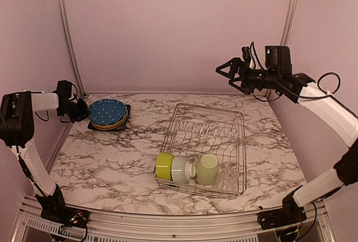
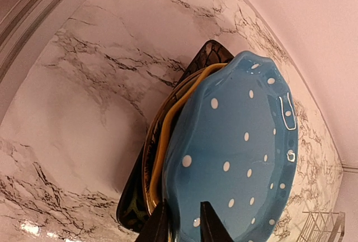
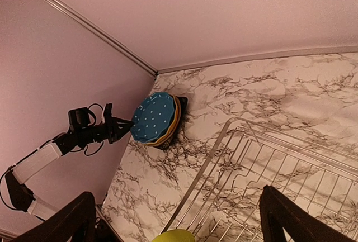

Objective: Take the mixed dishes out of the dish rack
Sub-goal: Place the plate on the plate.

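Note:
The blue dotted plate lies on top of a stack at the far left, over an orange plate and a black plate. My left gripper has its fingers close on either side of the blue plate's near rim. The dish rack stands right of centre. Along its near end lie a lime-green bowl, a white ribbed bowl, a pale green mug and a clear glass. My right gripper hangs wide open and holds nothing, high above the rack's far end.
Pink walls close in the marble table at the back and on both sides. The plate stack sits close to the left wall. The rack's upright tines fill its far half.

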`<state>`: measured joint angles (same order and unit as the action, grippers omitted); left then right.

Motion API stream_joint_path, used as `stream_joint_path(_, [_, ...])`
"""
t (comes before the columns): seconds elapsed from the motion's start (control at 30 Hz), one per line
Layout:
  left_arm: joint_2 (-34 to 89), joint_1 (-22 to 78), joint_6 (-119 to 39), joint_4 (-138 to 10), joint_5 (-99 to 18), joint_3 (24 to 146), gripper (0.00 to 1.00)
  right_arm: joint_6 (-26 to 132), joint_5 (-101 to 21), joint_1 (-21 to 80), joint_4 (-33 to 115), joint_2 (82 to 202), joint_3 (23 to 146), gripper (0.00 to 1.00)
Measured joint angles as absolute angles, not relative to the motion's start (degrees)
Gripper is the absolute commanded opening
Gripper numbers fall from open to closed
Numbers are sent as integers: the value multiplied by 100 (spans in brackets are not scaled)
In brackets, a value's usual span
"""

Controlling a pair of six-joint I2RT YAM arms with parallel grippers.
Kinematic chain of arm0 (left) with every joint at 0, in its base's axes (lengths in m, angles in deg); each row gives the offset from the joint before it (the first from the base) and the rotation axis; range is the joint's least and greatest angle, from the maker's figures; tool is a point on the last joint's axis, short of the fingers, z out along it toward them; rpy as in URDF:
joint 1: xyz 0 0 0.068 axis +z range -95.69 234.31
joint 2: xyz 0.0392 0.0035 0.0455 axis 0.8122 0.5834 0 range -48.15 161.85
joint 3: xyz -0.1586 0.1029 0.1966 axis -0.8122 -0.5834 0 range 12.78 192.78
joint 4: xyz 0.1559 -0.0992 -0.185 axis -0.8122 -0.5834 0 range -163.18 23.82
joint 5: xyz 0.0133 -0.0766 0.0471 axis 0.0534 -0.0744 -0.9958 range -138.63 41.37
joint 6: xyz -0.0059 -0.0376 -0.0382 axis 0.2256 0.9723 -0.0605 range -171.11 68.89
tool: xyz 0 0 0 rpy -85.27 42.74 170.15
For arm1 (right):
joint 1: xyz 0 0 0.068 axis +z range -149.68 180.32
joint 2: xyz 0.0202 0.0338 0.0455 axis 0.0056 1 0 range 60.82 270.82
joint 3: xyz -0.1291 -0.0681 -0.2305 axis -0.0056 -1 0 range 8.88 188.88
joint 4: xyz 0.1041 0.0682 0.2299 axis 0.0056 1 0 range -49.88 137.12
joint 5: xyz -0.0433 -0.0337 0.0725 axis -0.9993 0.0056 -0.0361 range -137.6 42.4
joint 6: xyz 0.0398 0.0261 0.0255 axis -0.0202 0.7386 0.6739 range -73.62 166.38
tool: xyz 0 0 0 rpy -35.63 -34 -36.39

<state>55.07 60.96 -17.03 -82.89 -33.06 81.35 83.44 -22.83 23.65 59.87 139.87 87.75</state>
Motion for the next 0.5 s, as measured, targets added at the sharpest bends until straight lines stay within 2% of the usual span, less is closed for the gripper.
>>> stream_joint_path(0.2, [5501, 6123, -1740, -8267, -3278, 8205, 32, 8344, -2213, 2365, 5985, 14048, 8775, 99])
stream_joint_path(0.5, [5278, 6123, -1851, -8300, -3352, 8205, 26, 8342, -2169, 2365, 5985, 14061, 8772, 98])
